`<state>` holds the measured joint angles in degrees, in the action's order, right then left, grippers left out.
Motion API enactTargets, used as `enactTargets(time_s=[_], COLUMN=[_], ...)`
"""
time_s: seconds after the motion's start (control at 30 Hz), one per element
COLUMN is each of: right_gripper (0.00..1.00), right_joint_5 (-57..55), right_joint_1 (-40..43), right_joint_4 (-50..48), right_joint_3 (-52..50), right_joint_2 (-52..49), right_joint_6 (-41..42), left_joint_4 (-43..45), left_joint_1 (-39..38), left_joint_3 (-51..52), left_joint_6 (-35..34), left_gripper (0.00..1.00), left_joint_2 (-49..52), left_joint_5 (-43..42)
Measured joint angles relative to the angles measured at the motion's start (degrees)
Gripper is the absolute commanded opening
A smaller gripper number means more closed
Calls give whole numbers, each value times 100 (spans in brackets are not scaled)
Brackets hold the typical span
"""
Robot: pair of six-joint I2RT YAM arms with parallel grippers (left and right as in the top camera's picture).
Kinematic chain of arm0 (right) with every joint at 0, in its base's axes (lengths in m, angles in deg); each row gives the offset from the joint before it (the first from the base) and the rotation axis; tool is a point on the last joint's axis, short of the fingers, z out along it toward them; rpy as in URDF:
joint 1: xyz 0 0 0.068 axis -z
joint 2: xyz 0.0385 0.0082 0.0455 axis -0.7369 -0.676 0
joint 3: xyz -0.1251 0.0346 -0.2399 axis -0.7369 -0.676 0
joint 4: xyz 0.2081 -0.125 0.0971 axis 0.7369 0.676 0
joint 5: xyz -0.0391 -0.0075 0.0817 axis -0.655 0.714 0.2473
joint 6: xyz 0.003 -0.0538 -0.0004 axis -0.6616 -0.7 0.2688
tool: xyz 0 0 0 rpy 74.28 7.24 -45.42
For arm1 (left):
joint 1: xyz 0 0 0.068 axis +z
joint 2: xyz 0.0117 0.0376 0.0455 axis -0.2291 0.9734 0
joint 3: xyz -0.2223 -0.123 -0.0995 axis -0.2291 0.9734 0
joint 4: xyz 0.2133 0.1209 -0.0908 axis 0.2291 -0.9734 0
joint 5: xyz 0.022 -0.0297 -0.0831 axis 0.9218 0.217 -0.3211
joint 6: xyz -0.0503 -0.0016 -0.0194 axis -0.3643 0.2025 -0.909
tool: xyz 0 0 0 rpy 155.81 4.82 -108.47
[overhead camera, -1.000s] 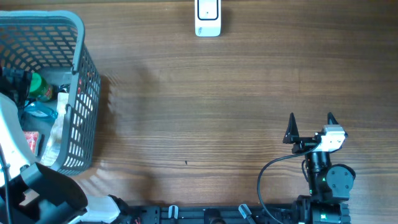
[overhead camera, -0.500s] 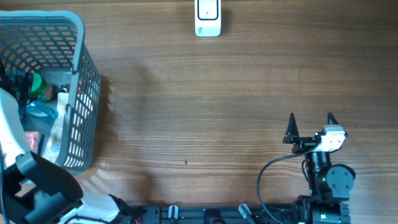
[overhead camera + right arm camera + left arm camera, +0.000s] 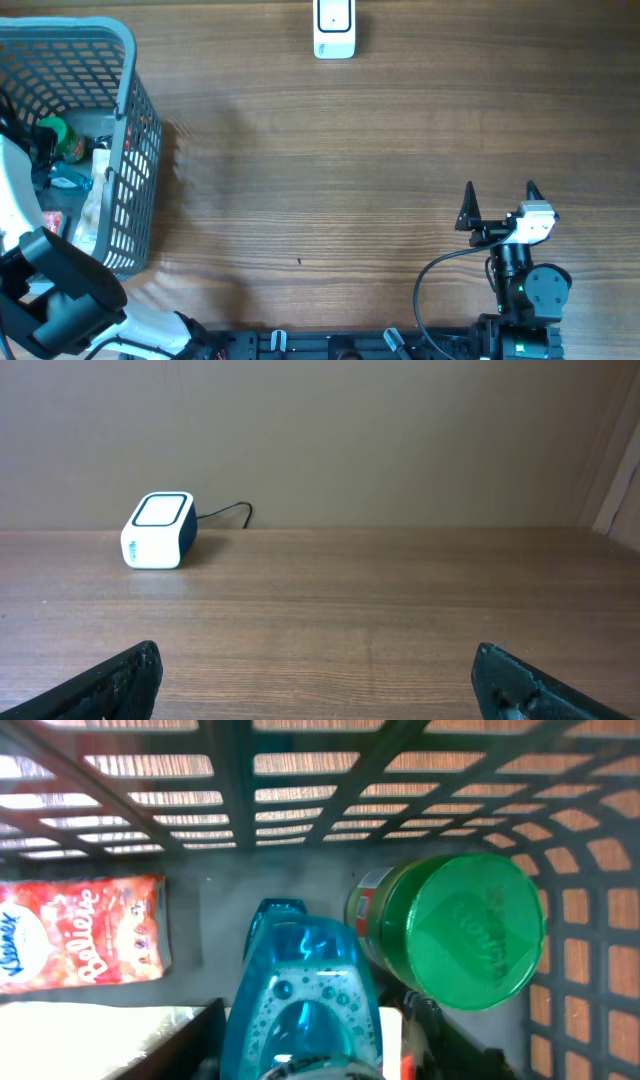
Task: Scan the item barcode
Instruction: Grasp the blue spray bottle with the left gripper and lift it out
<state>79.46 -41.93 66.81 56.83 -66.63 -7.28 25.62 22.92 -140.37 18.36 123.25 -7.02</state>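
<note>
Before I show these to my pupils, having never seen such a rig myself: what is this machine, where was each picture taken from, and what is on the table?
These are two robot arms at a wooden table, each ending in a two-finger gripper. One picture looks down from above; the other two come from cameras on the wrists. The left gripper is down inside the grey plastic slatted basket, its fingers either side of a clear blue bottle; whether it grips yet is unclear. Beside the bottle are a green-lidded jar and a red Kleenex tissue pack. The right gripper rests open and empty, facing the small white box-shaped scanner at the table's far edge.
</note>
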Motion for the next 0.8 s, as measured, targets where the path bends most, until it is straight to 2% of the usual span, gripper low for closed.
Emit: enactTargets(time_s=[0.13,0.2,0.37,0.43,0.8], right_gripper=[100,100,100,100,100], right_joint_5=[0,0,0,0,0], right_joint_1=[0,0,0,0,0], right_joint_4=[0,0,-2,-2,0], right_joint_3=[0,0,0,0,0], right_joint_2=[0,0,0,0,0], right_joint_6=[0,0,0,0,0], left_joint_4=[-90,-81,-107,-127,-323], left_joint_1=[0,0,0,0,0], left_joint_3=[0,0,-4,-7,-4], left_joint_6=[-2,-28,-17,-17,-17], left_gripper=[28,25,24,20,21], left_joint_2=[0,0,-4,-9,-518], left_joint_5=[63,57,79,79,72])
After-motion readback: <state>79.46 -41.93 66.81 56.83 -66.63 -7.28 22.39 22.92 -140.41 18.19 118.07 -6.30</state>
